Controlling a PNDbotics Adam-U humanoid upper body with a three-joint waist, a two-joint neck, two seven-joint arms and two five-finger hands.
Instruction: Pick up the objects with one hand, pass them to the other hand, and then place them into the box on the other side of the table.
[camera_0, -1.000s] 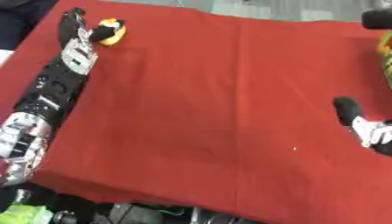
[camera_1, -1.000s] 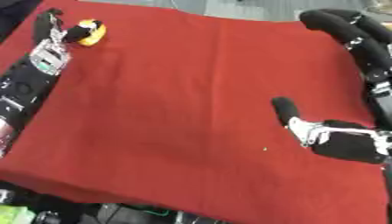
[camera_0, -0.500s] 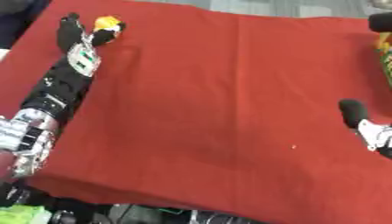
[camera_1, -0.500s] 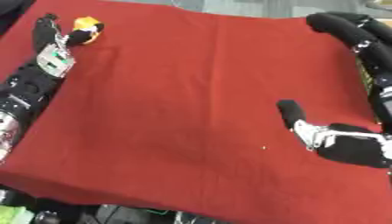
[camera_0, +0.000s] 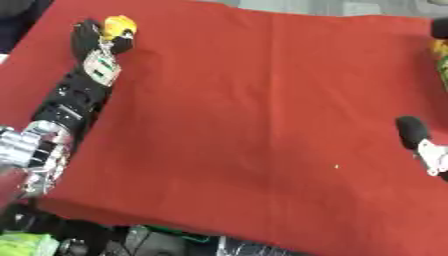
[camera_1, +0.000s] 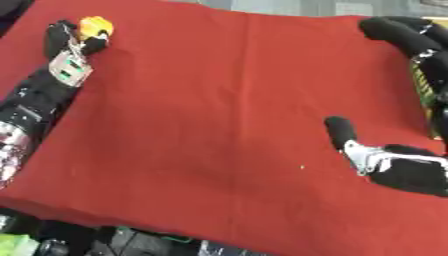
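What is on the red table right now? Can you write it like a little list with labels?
table cover: red cloth
left hand: reaches to the far left corner, fingers around a yellow object
yellow object: small and rounded, at the left hand's fingertips; I cannot tell whether it is lifted off the cloth
right hand: held well above the right side of the cloth, one finger pointing up, holding nothing
box: only a green and yellow edge shows at the right side
handover: not yet done
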